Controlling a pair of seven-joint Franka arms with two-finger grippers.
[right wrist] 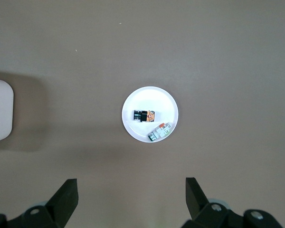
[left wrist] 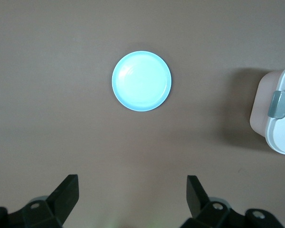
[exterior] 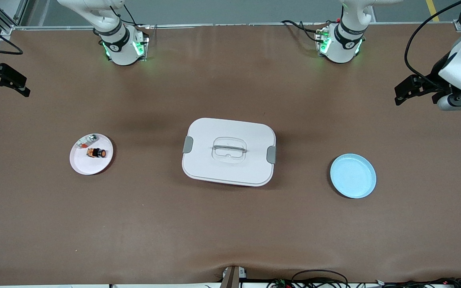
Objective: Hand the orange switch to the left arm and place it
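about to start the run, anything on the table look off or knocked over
Nothing stands out. The orange switch lies on the pink plate beside a small silvery piece, the box sits closed mid-table, and the blue plate is bare.

**Cut off, too small to read**

Both arms cropped by the front view's top edge above the bases. Right gripper [exterior: 2, 80] partly lost past that view's side edge; only finger ends shown in each wrist view. Box [left wrist: 278, 116] sliced by both wrist frames. Markings on the orange switch [exterior: 96, 153] and the silvery-clear piece [exterior: 87, 141] too small to make out.
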